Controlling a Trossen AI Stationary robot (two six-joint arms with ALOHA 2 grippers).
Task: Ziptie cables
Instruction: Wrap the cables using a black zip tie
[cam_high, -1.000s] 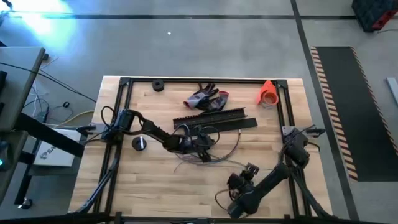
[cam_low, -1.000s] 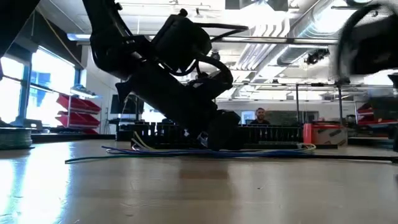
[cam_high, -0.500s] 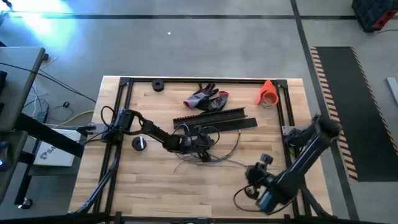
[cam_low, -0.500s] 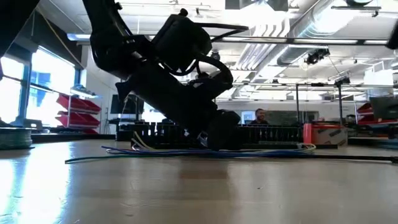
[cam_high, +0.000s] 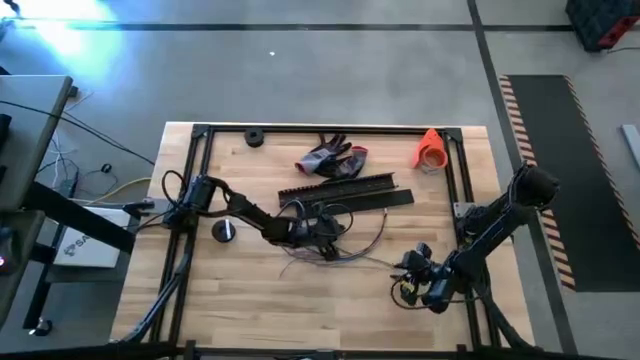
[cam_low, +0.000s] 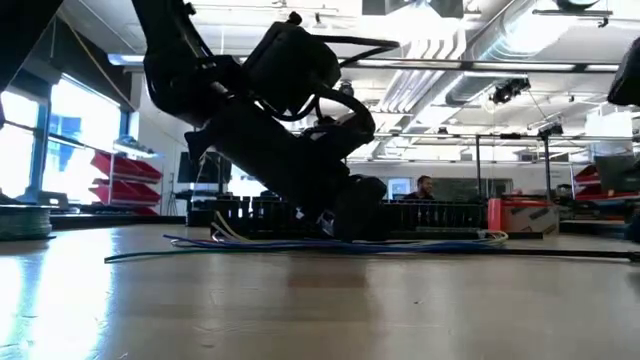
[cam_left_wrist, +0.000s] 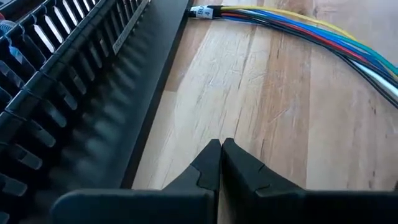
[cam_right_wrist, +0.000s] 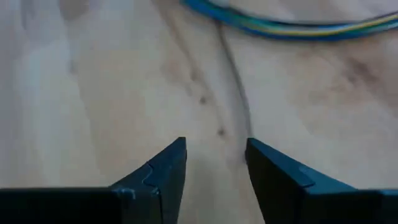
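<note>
High view: the cables (cam_high: 330, 240) lie in a loose tangle near the middle of the wooden tabletop (cam_high: 250, 290), just on the near side of the long black slotted strips (cam_high: 345, 190). The left pincer (cam_high: 300, 228) sits low in that tangle, its arm reaching in from the left side of the frame. The right pincer (cam_high: 410, 268) hangs over bare wood toward the right front part of the tabletop, close to the outer end of the trailing wires. A pair of grey-and-red gloves (cam_high: 333, 158) lies behind the strips, an orange cone (cam_high: 431, 149) lies at the far right corner, and a small black ring (cam_high: 254, 139) lies at the far left

Low view: the left arm slants down to the tabletop (cam_low: 320, 310), and the cables (cam_low: 400, 243) run flat along the wood as blue and pale lines in front of the black strips (cam_low: 440, 215). A person (cam_low: 424, 187) shows far back in the room

Left wrist view: the left pincer (cam_left_wrist: 221, 144) has its tips pressed together with nothing between them. Coloured cables (cam_left_wrist: 311, 31) run across the wood beyond it, apart from the tips, and a slotted strip (cam_left_wrist: 81, 93) lies alongside

Right wrist view: the right pincer (cam_right_wrist: 214, 149) stands a little way apart and empty over the wood, with cables (cam_right_wrist: 280, 25) lying farther off
</note>
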